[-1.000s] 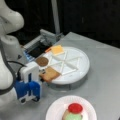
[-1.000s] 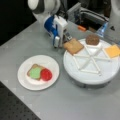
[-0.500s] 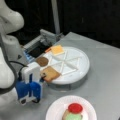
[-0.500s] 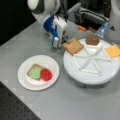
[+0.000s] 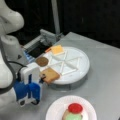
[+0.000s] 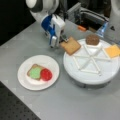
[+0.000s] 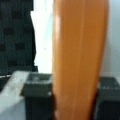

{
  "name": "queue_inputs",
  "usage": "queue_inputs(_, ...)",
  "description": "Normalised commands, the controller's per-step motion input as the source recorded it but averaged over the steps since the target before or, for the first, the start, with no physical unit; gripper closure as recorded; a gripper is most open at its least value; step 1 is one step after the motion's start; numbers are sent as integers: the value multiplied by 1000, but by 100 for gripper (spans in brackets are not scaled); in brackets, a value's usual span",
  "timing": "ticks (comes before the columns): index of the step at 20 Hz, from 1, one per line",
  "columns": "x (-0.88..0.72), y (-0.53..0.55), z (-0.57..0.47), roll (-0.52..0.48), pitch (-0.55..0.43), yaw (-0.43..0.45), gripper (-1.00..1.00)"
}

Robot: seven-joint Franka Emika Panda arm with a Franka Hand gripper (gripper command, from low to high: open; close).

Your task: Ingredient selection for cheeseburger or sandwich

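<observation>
My gripper (image 5: 43, 77) (image 6: 62, 41) is shut on a tan-brown toast square (image 5: 50, 75) (image 6: 71, 45), held edge-on over the rim of the white divided tray (image 5: 82, 72) (image 6: 87, 78). In the wrist view the toast (image 7: 80, 60) fills the gap between the dark fingers (image 7: 37, 95). A dark brown patty (image 5: 41, 61) (image 6: 92, 39) and a yellow-orange cheese square (image 5: 57, 49) (image 6: 113, 50) lie in tray sections. On the white paper plate (image 5: 53, 111) (image 6: 25, 81) sits the sandwich stack: toast (image 6: 31, 70), green lettuce (image 5: 73, 117) (image 6: 35, 73) and a red tomato disc (image 5: 75, 108) (image 6: 46, 74).
The grey table (image 6: 62, 105) carries both the tray and the plate. A metal fixture with a small orange piece (image 6: 81, 28) stands behind the tray. A dark perforated board (image 6: 10, 110) lies off the table's corner.
</observation>
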Motion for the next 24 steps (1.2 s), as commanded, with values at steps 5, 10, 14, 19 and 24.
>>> queue_inputs(5,113,-194,297,-107,171,192,100)
queue_inputs(10,131,-184,331,-73,193,209,100)
queue_inputs(14,188,-202,313,-84,172,250,100)
queue_inputs(19,368,-168,185,-126,124,306,100)
queue_inputs(24,682,-109,32,-153,91,321,100)
